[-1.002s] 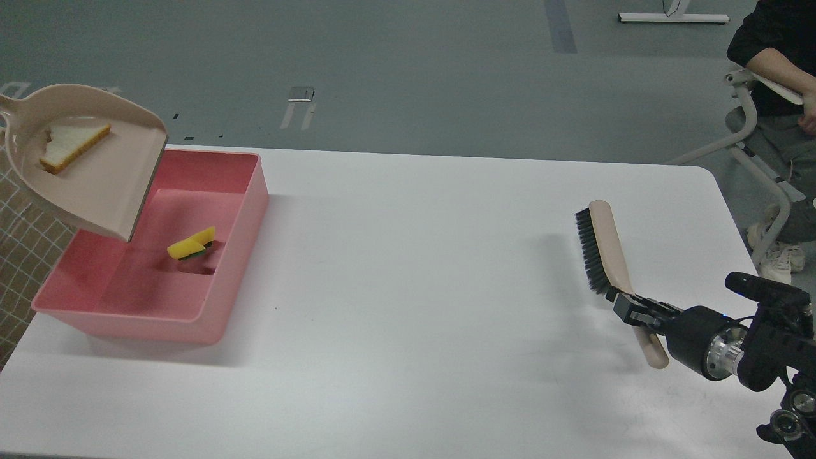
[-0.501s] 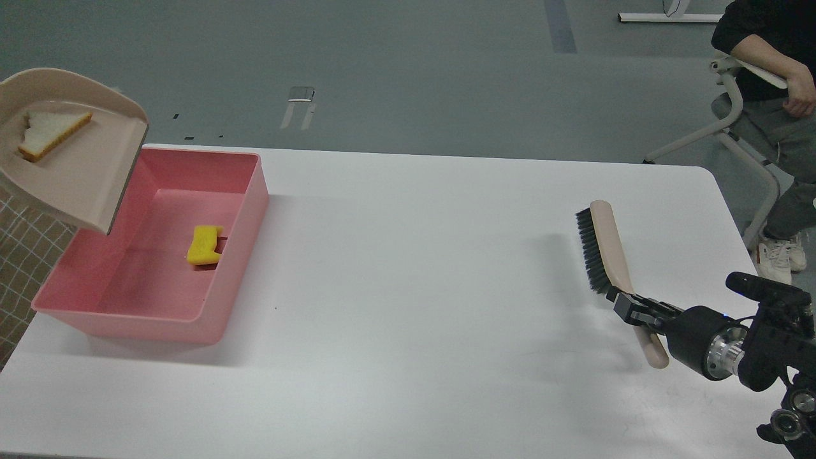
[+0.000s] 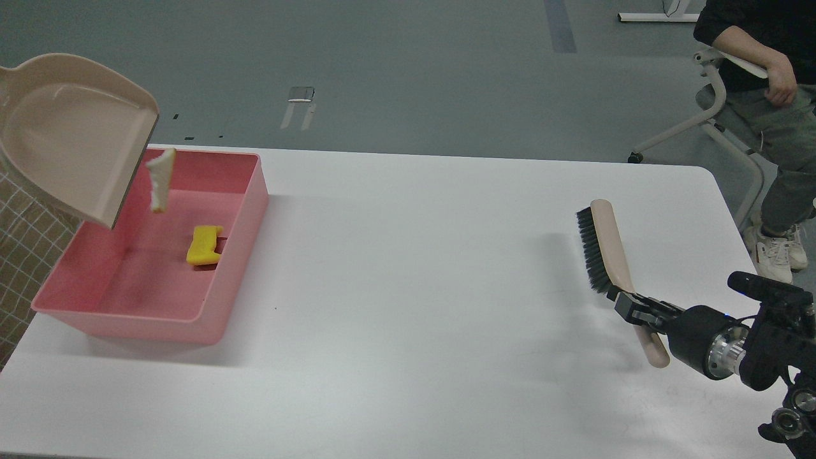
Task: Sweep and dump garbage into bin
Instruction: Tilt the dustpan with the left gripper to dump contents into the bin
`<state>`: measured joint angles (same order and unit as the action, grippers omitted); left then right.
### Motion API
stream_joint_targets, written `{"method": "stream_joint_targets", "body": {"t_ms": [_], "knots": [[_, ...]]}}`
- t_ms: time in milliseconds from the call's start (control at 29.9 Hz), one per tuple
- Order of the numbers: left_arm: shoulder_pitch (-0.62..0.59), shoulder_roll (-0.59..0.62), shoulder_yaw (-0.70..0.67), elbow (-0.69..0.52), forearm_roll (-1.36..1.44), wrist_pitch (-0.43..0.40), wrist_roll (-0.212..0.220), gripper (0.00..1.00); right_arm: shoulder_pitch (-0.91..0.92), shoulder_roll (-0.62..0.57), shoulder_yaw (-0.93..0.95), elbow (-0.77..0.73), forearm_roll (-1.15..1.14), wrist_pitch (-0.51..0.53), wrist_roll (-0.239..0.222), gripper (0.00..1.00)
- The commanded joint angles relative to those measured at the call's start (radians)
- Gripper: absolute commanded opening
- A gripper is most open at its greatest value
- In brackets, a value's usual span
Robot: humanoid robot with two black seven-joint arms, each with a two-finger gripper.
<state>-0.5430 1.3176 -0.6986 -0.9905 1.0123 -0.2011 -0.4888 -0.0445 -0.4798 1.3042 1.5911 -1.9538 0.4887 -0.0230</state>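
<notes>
Left gripper out of frame, so grip on the tilted beige dustpan (image 3: 70, 134) hidden past the left edge; right gripper (image 3: 631, 306) low at the right, arm reaching in from the corner, clamped on the brush (image 3: 605, 248) handle. Bread half-slice (image 3: 159, 180), half a second ago inside the pan, now off its lip and blurred above the pink bin (image 3: 236, 255). Yellow sponge piece (image 3: 204, 245) unmoved on the bin floor.

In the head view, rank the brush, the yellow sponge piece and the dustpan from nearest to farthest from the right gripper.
1. The brush: held by its handle in the right gripper, at the table's right side.
2. The yellow sponge piece: far left, lying inside the pink bin.
3. The dustpan: farthest, raised and tilted over the bin's left end.
</notes>
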Motion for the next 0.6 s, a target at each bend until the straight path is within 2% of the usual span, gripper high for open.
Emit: {"method": "stream_joint_targets", "body": {"t_ms": [0,267,568], "knots": [[0.002,-0.001,0.002,0.001,0.000,0.003,0.000,0.02,0.000,0.004,0.001,-0.003,0.001,0.000,0.000,0.19],[-0.002,-0.006,-0.004,0.013,-0.032,0.003,0.000,0.02,0.000,0.006,0.001,-0.003,0.000,0.000,0.000,0.19],[-0.063,-0.015,-0.007,0.013,-0.142,-0.027,0.000,0.01,0.011,0.006,0.001,0.000,0.000,0.000,0.000,0.19]]}}
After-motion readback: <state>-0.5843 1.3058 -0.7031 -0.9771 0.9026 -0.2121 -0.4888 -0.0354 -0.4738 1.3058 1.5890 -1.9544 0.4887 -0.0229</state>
